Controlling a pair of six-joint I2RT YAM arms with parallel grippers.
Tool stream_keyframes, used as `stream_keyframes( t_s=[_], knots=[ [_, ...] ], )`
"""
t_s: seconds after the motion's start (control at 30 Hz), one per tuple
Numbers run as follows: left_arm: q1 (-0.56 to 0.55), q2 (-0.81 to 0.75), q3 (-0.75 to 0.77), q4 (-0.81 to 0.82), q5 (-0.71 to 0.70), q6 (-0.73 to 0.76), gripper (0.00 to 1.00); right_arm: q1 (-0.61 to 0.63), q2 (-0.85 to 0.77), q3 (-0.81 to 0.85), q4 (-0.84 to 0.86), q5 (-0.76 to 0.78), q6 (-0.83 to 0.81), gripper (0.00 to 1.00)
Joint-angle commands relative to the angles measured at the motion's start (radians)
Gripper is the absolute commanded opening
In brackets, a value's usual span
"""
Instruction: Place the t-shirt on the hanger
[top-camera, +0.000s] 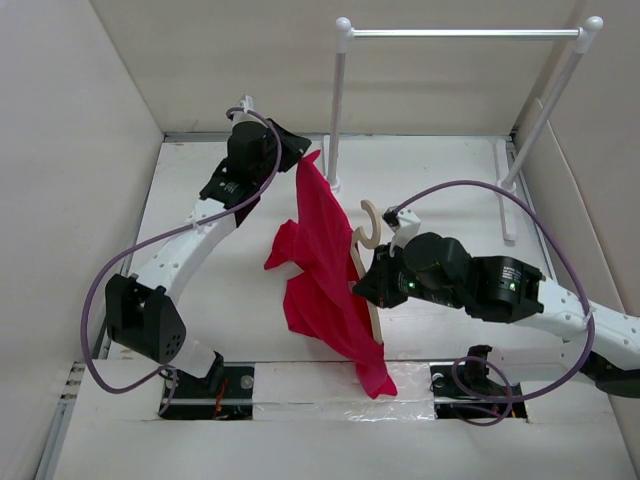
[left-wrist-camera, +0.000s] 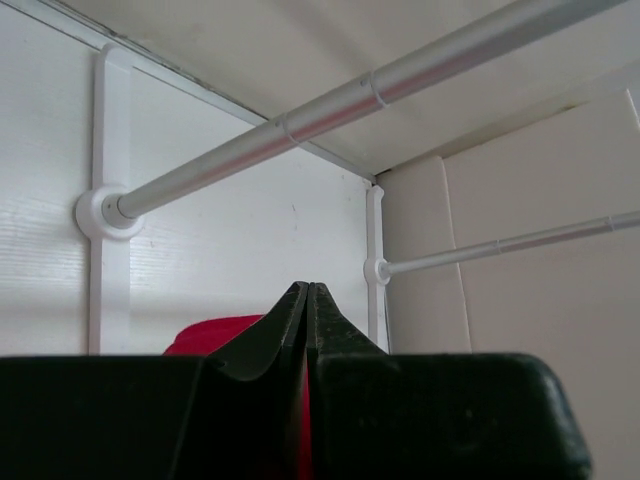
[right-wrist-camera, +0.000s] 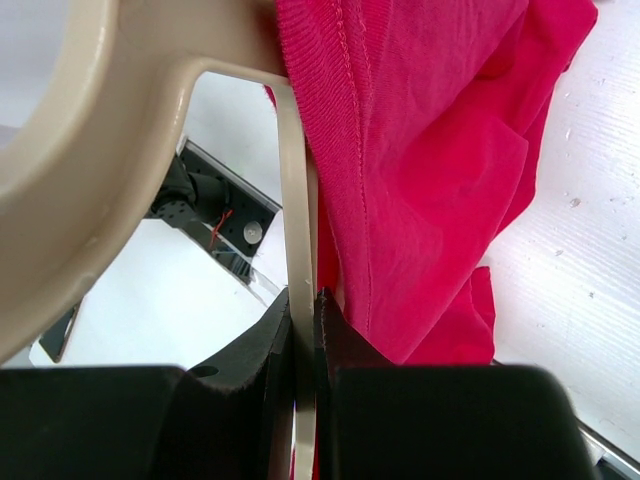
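The red t-shirt (top-camera: 325, 270) hangs in the air between the arms, one end pinched up high by my left gripper (top-camera: 298, 158). In the left wrist view the left gripper (left-wrist-camera: 307, 295) is shut with red cloth (left-wrist-camera: 215, 332) between and below its jaws. The beige wooden hanger (top-camera: 368, 228) stands upright beside the shirt, its hook up, with the shirt draped over one side of it. My right gripper (top-camera: 365, 285) is shut on the hanger's thin bar (right-wrist-camera: 298, 230). In the right wrist view the shirt (right-wrist-camera: 430, 160) hangs against the hanger, right of the right gripper (right-wrist-camera: 305, 305).
A white clothes rack (top-camera: 460, 34) with a metal bar stands at the back right, its left post close behind the shirt. Cardboard walls enclose the white table (top-camera: 210, 300) on the left, the back and the right.
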Motion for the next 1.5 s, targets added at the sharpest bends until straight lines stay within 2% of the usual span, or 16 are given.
stream_keyframes(
  t_s=[0.0, 0.33, 0.57, 0.63, 0.67, 0.7, 0.73, 0.77, 0.87, 0.97, 1.03, 1.13, 1.27, 1.33, 1.47],
  knots=[
    [0.031, -0.014, 0.007, 0.065, 0.017, -0.007, 0.00, -0.004, -0.011, 0.062, 0.070, -0.013, -0.020, 0.00],
    [0.125, -0.007, 0.063, 0.059, 0.012, 0.056, 0.00, -0.004, -0.060, 0.025, 0.044, -0.053, 0.011, 0.00],
    [0.145, 0.015, 0.102, 0.006, -0.015, 0.120, 0.00, -0.004, -0.060, 0.114, -0.010, -0.016, -0.009, 0.00],
    [0.154, 0.024, 0.109, -0.005, 0.090, 0.132, 0.00, -0.004, -0.059, 0.140, -0.024, -0.005, -0.021, 0.00],
    [0.154, 0.032, 0.118, -0.022, 0.116, 0.139, 0.03, -0.004, -0.053, 0.144, -0.043, 0.000, -0.026, 0.00],
    [0.154, 0.033, 0.109, -0.031, 0.161, 0.148, 0.15, -0.014, -0.050, 0.149, -0.051, 0.004, -0.032, 0.00],
    [0.154, 0.026, 0.088, -0.031, 0.178, 0.154, 0.30, -0.014, -0.050, 0.152, -0.056, 0.013, -0.032, 0.00],
    [0.154, -0.012, 0.053, 0.002, 0.193, 0.149, 0.54, -0.029, -0.053, 0.157, -0.056, 0.013, -0.032, 0.00],
    [0.163, -0.112, -0.108, 0.100, 0.218, 0.102, 0.75, -0.090, -0.068, 0.166, -0.039, -0.045, -0.038, 0.00],
    [0.163, -0.164, -0.234, 0.195, 0.287, 0.036, 0.81, -0.155, -0.077, 0.155, -0.015, -0.147, -0.057, 0.00],
    [0.163, -0.183, -0.314, 0.286, 0.365, -0.089, 0.83, -0.208, -0.083, 0.144, -0.005, -0.201, -0.064, 0.00],
    [0.163, -0.189, -0.372, 0.353, 0.370, -0.168, 0.84, -0.222, -0.080, 0.138, 0.013, -0.237, -0.071, 0.00],
    [0.163, -0.186, -0.423, 0.571, 0.341, -0.253, 0.85, -0.244, -0.076, 0.115, 0.076, -0.367, -0.072, 0.00],
    [0.163, -0.177, -0.438, 0.622, 0.318, -0.274, 0.86, -0.244, -0.077, 0.102, 0.096, -0.393, -0.063, 0.00],
    [0.163, -0.161, -0.489, 0.830, 0.310, -0.346, 0.88, -0.264, -0.083, 0.082, 0.140, -0.457, -0.046, 0.00]
  ],
)
